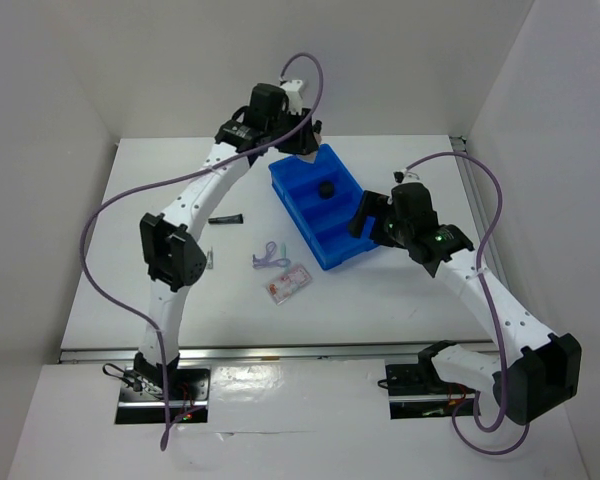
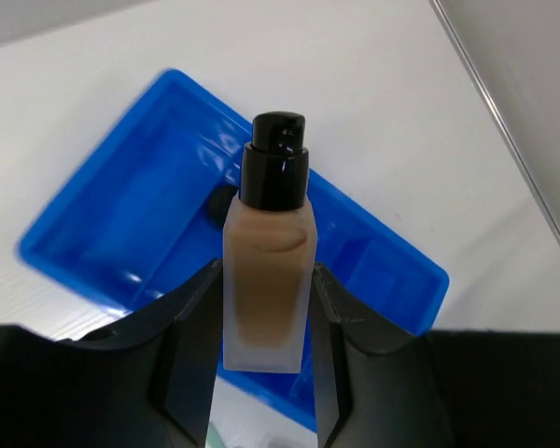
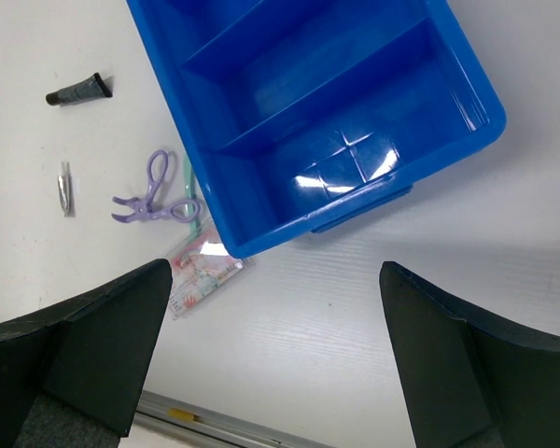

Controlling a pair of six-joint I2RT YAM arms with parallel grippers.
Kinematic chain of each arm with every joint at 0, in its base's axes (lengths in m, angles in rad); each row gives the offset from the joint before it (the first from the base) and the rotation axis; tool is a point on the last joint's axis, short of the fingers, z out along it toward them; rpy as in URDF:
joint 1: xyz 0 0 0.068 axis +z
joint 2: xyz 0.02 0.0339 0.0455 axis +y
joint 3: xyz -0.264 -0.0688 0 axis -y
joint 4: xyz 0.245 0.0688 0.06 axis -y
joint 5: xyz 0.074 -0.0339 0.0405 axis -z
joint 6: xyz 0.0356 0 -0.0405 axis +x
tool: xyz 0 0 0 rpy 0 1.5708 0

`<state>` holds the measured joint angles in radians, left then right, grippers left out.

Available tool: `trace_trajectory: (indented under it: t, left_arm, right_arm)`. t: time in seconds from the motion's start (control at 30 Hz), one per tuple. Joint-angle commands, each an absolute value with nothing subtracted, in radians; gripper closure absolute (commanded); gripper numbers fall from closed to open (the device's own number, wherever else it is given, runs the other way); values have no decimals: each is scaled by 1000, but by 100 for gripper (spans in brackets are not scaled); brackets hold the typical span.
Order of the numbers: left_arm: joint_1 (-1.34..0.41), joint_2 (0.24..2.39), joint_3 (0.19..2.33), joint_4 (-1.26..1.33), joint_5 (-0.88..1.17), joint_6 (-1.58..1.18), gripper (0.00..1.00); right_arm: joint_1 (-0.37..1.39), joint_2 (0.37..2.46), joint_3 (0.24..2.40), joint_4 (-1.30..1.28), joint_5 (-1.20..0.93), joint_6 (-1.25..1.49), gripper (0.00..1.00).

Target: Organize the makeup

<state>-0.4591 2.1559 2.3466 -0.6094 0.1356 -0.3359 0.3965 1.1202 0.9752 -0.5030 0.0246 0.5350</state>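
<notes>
On the counter (image 1: 240, 320) at left, the slim black tube (image 1: 226, 218), silver piece (image 1: 209, 260), lilac looped tool (image 1: 268, 256) and packet (image 1: 288, 284) lie loose. The left claw (image 2: 264, 322) grips the beige bottle (image 2: 266, 271) above the far end of the blue tray (image 1: 342, 250); the round puff (image 1: 326, 189) sits inside. Advice: lower into a free compartment, clear of dividers, release once seated. The right claw (image 3: 275, 345) gapes empty over the tray's near end.

One each: tray (image 3: 359, 201), bottle (image 2: 266, 289), puff (image 1: 326, 189), tube (image 3: 77, 91), tool (image 3: 152, 191), packet (image 3: 201, 271), silver piece (image 3: 64, 189)
</notes>
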Motion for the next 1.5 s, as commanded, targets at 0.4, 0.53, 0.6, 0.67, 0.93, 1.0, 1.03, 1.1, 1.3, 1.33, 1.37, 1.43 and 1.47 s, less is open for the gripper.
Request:
trace_trajectory:
  t: [0.4,0.53,0.6,0.67,0.93,1.0,1.03,1.1,1.3,1.33,1.37,1.43,1.47]
  left_arm:
    - [-471,2368,2313,-410,225,-356,78]
    - [-480,2368,2303,-430,235,-347,60]
    - [-480,2368,2280,-439,244,-338,46]
    - [-489,2358,2270,-439,255,-337,36]
    - [-489,2287,2279,-478,265,-337,17]
    - [-489,2225,2267,-479,241,-337,23]
    - [-489,2194,2255,-488,223,-337,27]
    - [-489,2096,2182,-488,138,-337,45]
    - [-489,1910,1889,-469,-253,-299,73]
    - [-470,1910,1873,-501,-280,-299,75]
    - [-454,1937,1893,-550,-311,-345,76]
    - [-397,1989,1930,-739,-348,-434,74]
    - [-378,2015,1946,-800,-359,-551,74]
  right_arm:
    - [387,1069,997,-552,61,546,0]
    - [387,1069,977,-534,61,546,0]
    - [387,1078,977,-534,61,546,0]
    - [387,1091,977,-534,61,546,0]
    - [387,1091,977,-525,52,546,0]
    - [387,1091,977,-525,52,546,0]
    - [387,1091,986,-525,52,546,0]
    - [387,1091,986,-525,52,546,0]
    - [387,1081,986,-514,52,546,0]
    - [387,1081,986,-514,42,546,0]
    - [387,1092,986,-503,41,535,0]
    - [387,1101,986,-489,29,535,0]
    - [387,1101,986,-489,29,525,0]
